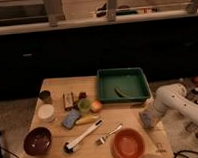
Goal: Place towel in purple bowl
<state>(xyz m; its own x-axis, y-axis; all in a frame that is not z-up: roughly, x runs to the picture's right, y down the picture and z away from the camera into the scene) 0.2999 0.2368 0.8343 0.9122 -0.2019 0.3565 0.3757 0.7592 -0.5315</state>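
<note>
**Gripper (150, 112) at the towel (146, 121)**

The gripper is hovering just off the green tray's (123, 70) near right corner; the towel is lying against it on the counter (129, 114); whether the jaws are holding it cannot be told; the purple bowl (37, 141) is sitting well left of the tray.

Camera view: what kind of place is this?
Probably a kitchen-like workspace: a wooden table holds a purple bowl, a fork and a green tray. The gripper is near the table's right edge.
</note>
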